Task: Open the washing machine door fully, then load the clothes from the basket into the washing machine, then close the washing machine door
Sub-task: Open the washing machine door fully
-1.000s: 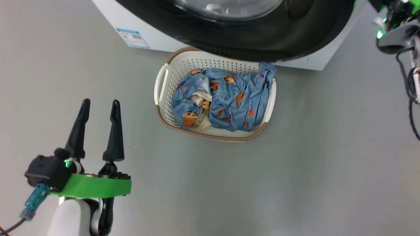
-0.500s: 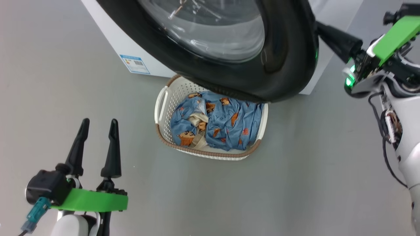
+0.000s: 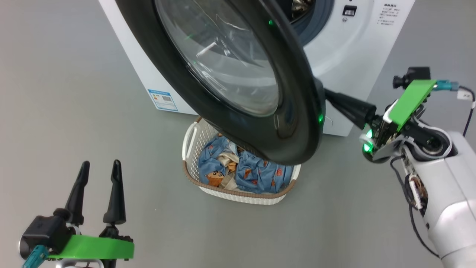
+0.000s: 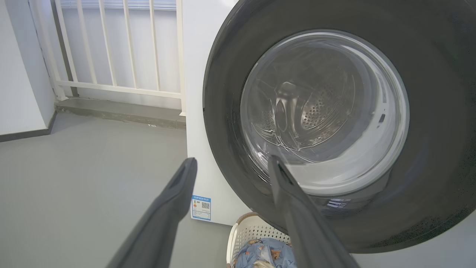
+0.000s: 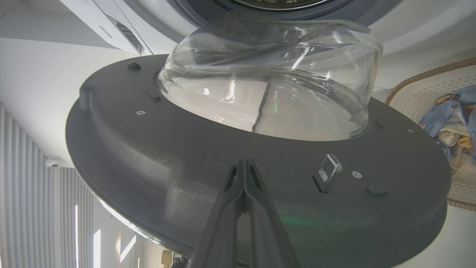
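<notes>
The washing machine (image 3: 334, 56) stands at the back, and its glossy black door (image 3: 297, 111) is swung partway out over the basket (image 3: 238, 193). My right gripper (image 3: 329, 97) is shut, and its tips press on the door's inner face (image 5: 186, 156) beside the glass bowl (image 5: 267, 93). In the right wrist view that gripper (image 5: 243, 162) holds nothing. The blue printed clothes (image 3: 256, 173) lie in the basket, partly hidden by the door. My left gripper (image 3: 100, 163) hangs open and empty at the lower left, well apart from the basket. From the left wrist, that gripper (image 4: 232, 160) points at the door (image 4: 223, 111).
A blue sticker (image 3: 163, 99) marks the machine's lower left corner. A white railing (image 4: 119, 56) and a low ledge (image 4: 119, 111) run behind the machine on its left. Grey floor (image 3: 74, 93) lies all around the basket.
The head camera has tilted up, showing more of the machine. The door has swung further out. My shut right gripper has come in behind the door's edge. The left gripper stays open.
</notes>
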Controlling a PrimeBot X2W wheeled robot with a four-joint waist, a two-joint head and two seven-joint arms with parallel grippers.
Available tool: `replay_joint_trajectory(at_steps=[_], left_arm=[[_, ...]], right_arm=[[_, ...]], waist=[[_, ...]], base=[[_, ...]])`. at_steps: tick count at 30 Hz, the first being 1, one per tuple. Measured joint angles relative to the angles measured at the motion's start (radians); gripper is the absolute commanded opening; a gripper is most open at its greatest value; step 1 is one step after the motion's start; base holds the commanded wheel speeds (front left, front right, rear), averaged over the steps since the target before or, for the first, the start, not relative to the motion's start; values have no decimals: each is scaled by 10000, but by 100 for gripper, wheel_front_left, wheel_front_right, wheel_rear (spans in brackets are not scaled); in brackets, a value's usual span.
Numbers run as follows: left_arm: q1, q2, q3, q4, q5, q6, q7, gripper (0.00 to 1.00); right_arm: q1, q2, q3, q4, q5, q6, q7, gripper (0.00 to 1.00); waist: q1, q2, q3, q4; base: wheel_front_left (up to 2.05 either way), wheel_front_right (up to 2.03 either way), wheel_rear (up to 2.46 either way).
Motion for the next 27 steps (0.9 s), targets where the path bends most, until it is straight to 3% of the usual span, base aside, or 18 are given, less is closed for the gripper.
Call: replay_joint_trajectory(at_steps=[12, 27], left_arm=[[536, 21, 75, 244, 176, 0, 0, 100], [1025, 301, -142, 633, 265, 0, 0, 100]], right_arm=[[1628, 539, -10, -903, 2, 0, 387, 0], [3407, 1509, -148, -1526, 38, 0, 449, 0]], waist=[[0, 0, -737, 603], [-1, 0, -1597, 2059]], base=[[0, 0, 0], [0, 0, 0]])
